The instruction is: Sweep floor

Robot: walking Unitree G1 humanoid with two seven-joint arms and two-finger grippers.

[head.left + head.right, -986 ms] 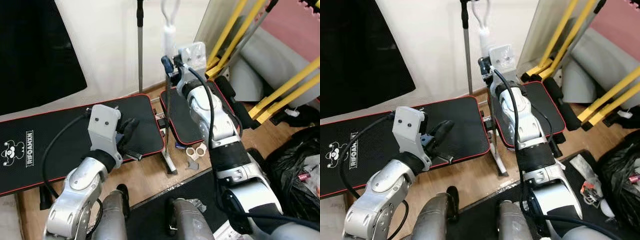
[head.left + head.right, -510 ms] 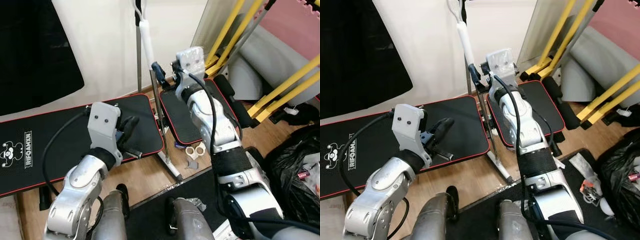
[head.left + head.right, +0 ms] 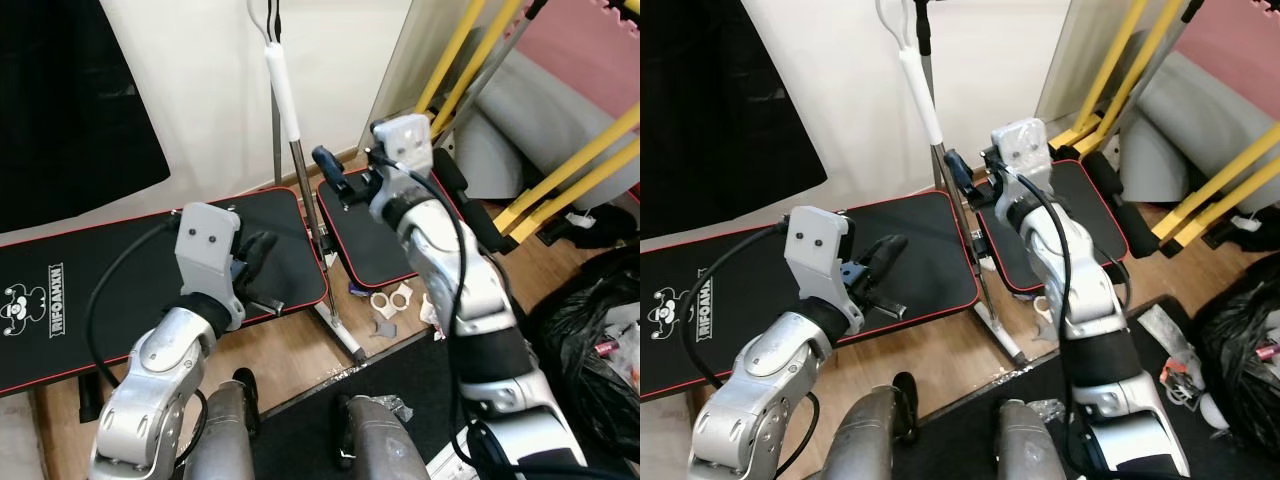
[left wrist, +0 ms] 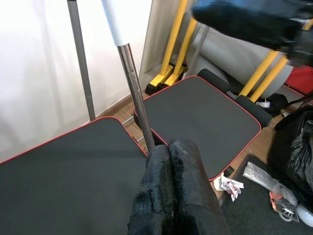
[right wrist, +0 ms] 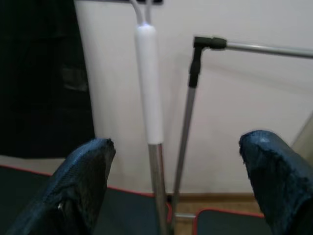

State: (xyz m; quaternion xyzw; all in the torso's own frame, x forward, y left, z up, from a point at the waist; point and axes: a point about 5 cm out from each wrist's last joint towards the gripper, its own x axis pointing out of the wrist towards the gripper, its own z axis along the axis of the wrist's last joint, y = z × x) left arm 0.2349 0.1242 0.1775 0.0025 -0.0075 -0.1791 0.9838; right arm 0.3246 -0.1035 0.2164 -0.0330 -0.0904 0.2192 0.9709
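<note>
The right gripper, fingers spread apart, hangs just beside the broom handle. The left gripper, fingers pressed together, hovers over the black bench.

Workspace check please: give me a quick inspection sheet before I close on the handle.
Surface: wooden floor, dark mat near the feet.
Job's things: broom handle, white grip, leaning by the wall.
Clutter: white scraps on floor; black bag.
Grippers: right tool open, handle beyond its fingertips, untouched; left tool shut, over the black bench.
Cables: black cable along left arm.
Surroundings: white wall, yellow frame.
</note>
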